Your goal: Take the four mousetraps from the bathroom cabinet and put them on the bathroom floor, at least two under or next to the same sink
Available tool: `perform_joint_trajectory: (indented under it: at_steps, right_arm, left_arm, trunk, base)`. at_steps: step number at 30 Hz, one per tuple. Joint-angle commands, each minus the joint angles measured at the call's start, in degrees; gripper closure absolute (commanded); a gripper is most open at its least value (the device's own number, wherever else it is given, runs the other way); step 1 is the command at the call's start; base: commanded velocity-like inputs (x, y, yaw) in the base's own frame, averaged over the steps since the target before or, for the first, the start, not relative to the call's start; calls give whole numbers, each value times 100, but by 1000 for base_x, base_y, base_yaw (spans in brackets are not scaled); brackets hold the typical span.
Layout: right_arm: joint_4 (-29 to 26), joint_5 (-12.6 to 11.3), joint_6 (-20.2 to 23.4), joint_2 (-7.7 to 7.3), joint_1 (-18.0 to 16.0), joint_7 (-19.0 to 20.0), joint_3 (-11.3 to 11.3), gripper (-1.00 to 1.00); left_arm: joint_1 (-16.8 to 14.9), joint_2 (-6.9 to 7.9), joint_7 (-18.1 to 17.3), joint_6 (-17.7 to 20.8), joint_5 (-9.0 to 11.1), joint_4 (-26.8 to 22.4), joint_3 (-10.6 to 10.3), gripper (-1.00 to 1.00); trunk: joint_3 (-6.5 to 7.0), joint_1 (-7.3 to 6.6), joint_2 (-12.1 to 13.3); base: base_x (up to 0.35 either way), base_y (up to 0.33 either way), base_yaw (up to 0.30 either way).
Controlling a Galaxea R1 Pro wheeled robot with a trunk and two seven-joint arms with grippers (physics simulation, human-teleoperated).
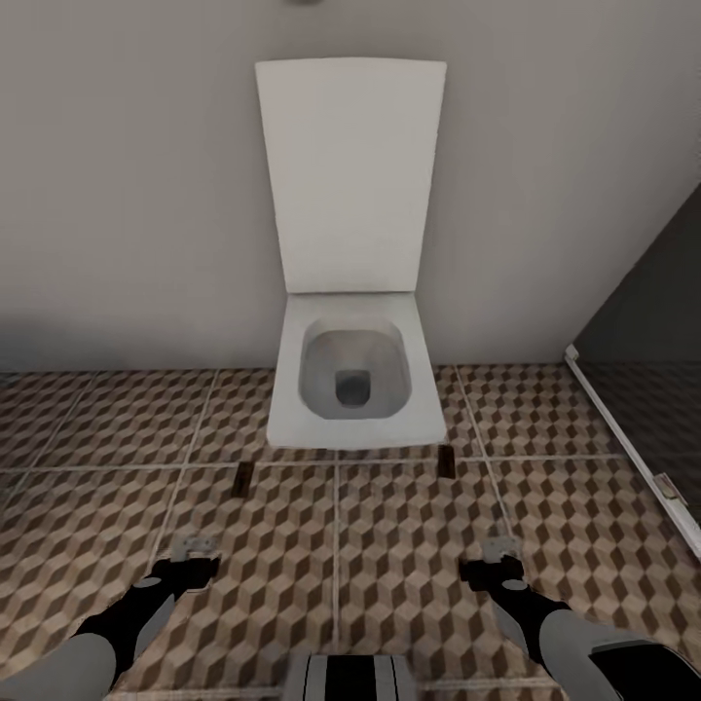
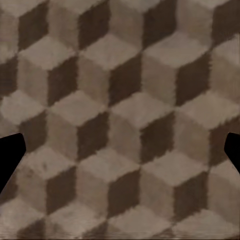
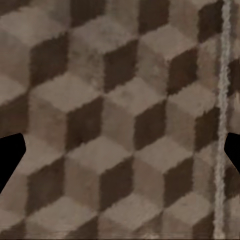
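Observation:
Two mousetraps lie flat on the bathroom floor (image 1: 341, 545) in the head view, small dark-brown rectangles. One mousetrap (image 1: 243, 476) sits by the toilet's front left corner, the other mousetrap (image 1: 446, 461) by its front right corner. My left gripper (image 1: 195, 547) (image 2: 120, 150) hangs low over the patterned tiles, open, with nothing between its fingers. My right gripper (image 1: 499, 547) (image 3: 120, 150) is likewise open and empty, over the tiles beside a pale grout line (image 3: 220, 120). The cabinet and the sink are out of view.
A white toilet (image 1: 355, 389) with its lid raised stands against the grey wall straight ahead. A dark glass shower screen (image 1: 652, 312) with a white floor rail (image 1: 633, 448) runs along the right. My base (image 1: 350, 679) shows at the lower edge.

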Motion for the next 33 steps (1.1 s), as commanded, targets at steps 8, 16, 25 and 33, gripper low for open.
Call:
perform_joint_trajectory:
  at_steps: [8,16,25,33]
  right_arm:
    - [14,-11,-23,0,-5,-20,43,-100]
    - [14,-12,-21,2,-5,-20,43,-100]
    - [14,-12,-23,5,-5,-20,43,-100]
    - [14,-12,-23,7,-5,-20,43,-100]
  left_arm:
    - [-1,7,-7,7,64,-2,-39,-100]
    - [-2,7,-7,9,66,-2,-35,-100]
    - [-2,7,-7,5,66,-2,-34,-100]
    - [-1,7,-7,2,66,-2,-34,-100]
  trunk:
    - [-3,-5,-2]
    - [-3,-5,-2]
    - [-3,-5,-2]
    - [-3,-5,-2]
  base:
    - [-345,94,0]
    - [-345,98,0]
    - [-345,108,0]
    - [-337,121,0]
